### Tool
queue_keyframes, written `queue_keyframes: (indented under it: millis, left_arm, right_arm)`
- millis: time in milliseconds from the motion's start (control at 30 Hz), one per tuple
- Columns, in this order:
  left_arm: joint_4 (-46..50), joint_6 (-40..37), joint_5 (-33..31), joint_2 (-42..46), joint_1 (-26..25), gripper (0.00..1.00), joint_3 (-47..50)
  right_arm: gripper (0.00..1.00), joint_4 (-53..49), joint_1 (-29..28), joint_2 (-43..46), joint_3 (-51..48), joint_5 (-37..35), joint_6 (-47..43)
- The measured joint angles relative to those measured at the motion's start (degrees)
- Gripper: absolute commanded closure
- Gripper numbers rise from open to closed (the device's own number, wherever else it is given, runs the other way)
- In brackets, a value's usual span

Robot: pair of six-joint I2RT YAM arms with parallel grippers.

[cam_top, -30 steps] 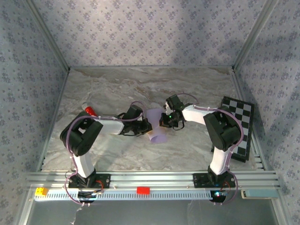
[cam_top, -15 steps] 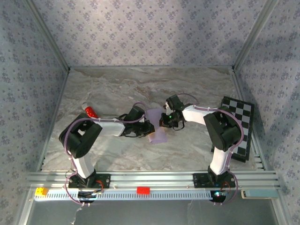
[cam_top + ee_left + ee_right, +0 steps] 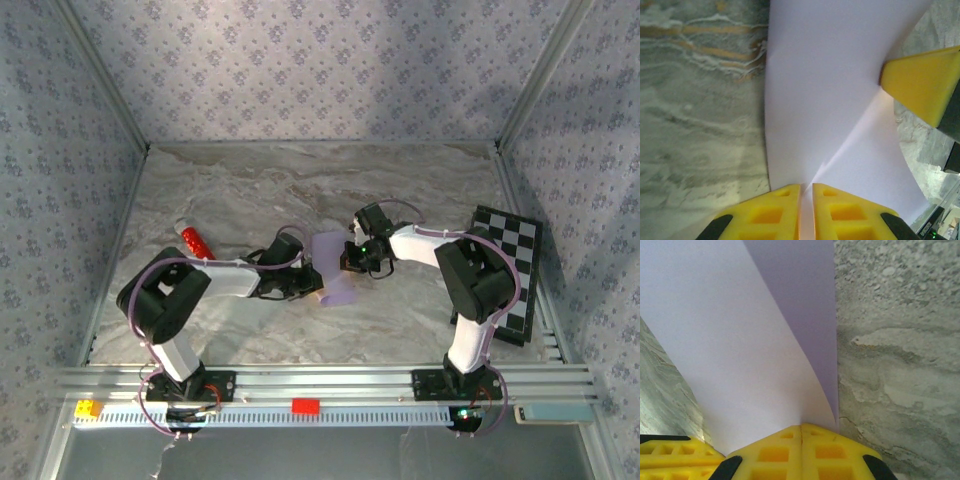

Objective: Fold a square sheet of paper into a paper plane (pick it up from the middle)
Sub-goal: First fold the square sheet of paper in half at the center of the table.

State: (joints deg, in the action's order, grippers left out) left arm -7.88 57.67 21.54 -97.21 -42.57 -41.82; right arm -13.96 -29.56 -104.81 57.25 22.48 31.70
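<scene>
Your left claw [image 3: 806, 189] is nearly closed. Its two yellow fingers are a sliver apart, and the edge of the sheet of paper [image 3: 825, 75] runs into that gap, so it is pinching the sheet. Out from the fingers the sheet fans upward as one surface, with a diagonal crease running from the fingers toward the right claw. One yellow finger of the right claw [image 3: 920, 82] sits at the sheet's upper right edge in that view.

Your right claw [image 3: 801, 428] is fully closed. Its fingers meet tip to tip and the paper comes straight out of the seam, so it is gripping the sheet too. From there the sheet bends over, with a pale face on the left and a darker, shaded face on the right.

From the top camera, both claws meet mid-table with the lilac sheet held between them, left claw on its left side and right claw on its right. The sheet is bent, not flat, and not yet a dart shape. You can't tell from above whether its near edge touches the marble table [image 3: 250, 190].

Further out:
- The red cylinder [image 3: 195, 241] lies well to the left, beside the left arm.
- The checkered board [image 3: 515, 265] is at the right edge, behind the right arm.
</scene>
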Motion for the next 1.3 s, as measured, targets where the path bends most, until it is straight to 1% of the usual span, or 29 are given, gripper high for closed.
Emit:
queue_keyframes:
  millis: [133,333,467,633,833,900,1300]
  left_arm:
    - [2.8,0.7,-0.1,0.5,-0.6,0.87,-2.2]
    - [1.3,2.6,0.3,0.5,-0.7,0.87,-4.5]
    - [-0.6,3.5,1.0,-1.7,-1.1,0.87,-4.9]
    - [-2.6,3.9,1.1,-3.9,-2.4,0.89,-2.5]
    - [-9.0,4.6,-0.3,-2.7,-3.2,0.88,1.6]
    - [-9.5,4.6,-0.6,-1.9,-3.5,0.87,2.5]
    - [-2.5,3.9,-1.4,3.0,-4.4,0.84,4.0]
  right_arm:
    - [1.0,0.0,0.0,0.0,0.0,0.0,0.0]
    - [1.0,0.0,0.0,0.0,-0.1,0.0,0.0]
    - [1.0,0.1,0.0,0.0,-0.1,0.0,0.0]
    - [1.0,0.6,0.0,0.2,-0.5,0.0,0.0]
    - [1.0,1.0,0.1,0.3,-0.8,0.0,0.0]
    - [1.0,1.0,0.1,0.3,-0.8,0.0,0.0]
    - [1.0,1.6,0.1,0.6,-1.2,0.0,0.2]
